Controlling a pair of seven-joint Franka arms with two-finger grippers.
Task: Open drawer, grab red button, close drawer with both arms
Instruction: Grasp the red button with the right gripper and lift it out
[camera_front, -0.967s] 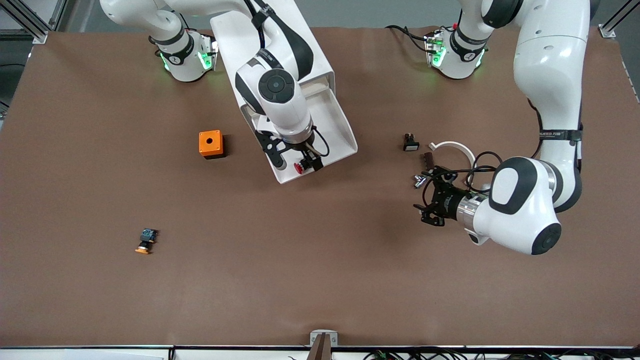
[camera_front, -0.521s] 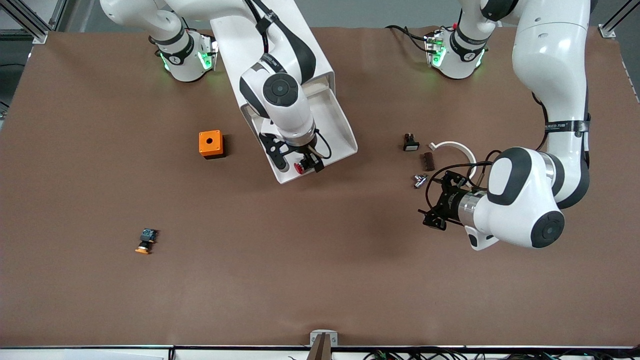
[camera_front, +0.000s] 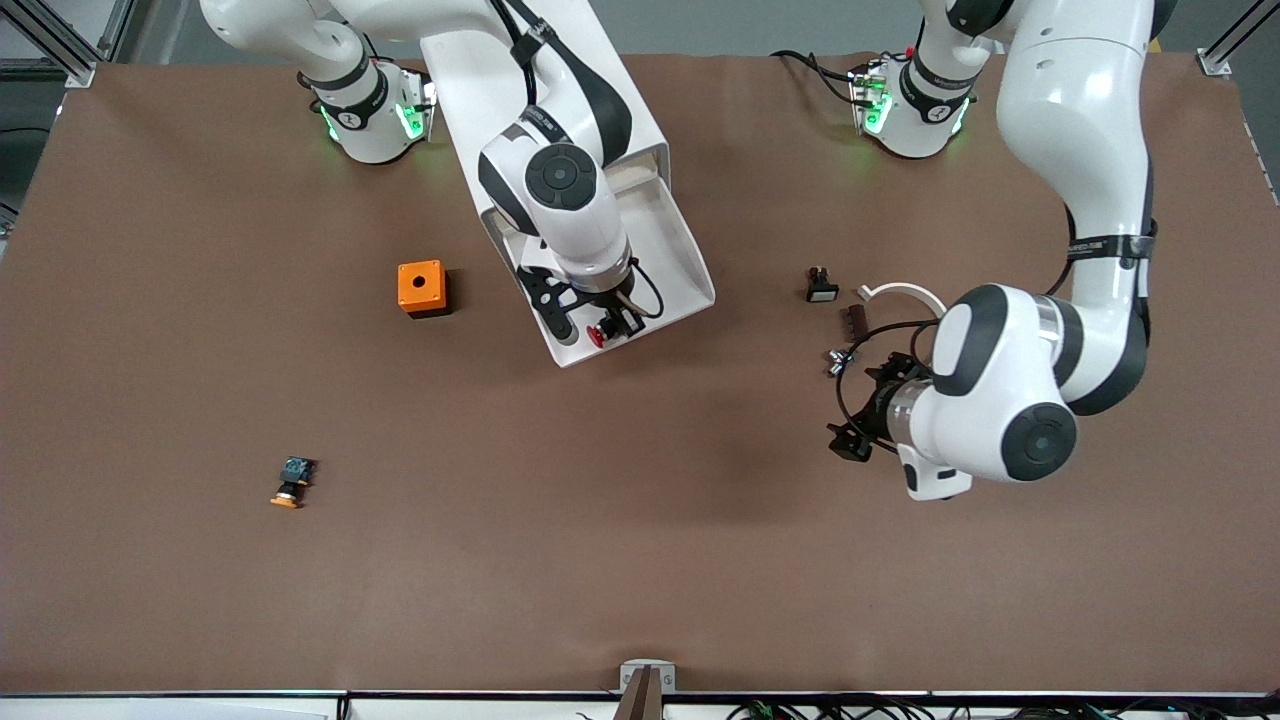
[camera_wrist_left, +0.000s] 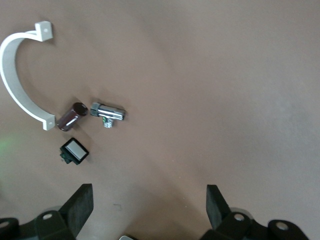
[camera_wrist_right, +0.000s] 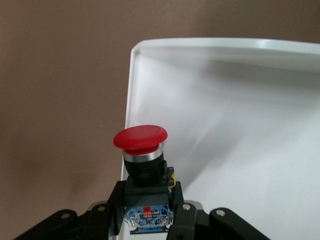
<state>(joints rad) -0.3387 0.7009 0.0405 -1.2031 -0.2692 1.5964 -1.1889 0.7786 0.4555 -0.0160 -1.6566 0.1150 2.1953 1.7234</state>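
Note:
The drawer stands pulled out of the white cabinet, its tray open. My right gripper is over the drawer's front end, shut on the red-capped button. In the right wrist view the fingers clamp the button's black body over the tray's corner. My left gripper is open and empty, high over bare table toward the left arm's end. In the left wrist view its fingers stand wide apart.
An orange cube lies beside the drawer. An orange-capped button lies nearer the camera. Near my left gripper lie a black switch, a white curved clip, a dark cylinder and a chrome fitting.
My left arm has swung round, and its gripper has shifted slightly toward the camera, away from the small parts. My right gripper with the button has hardly moved.

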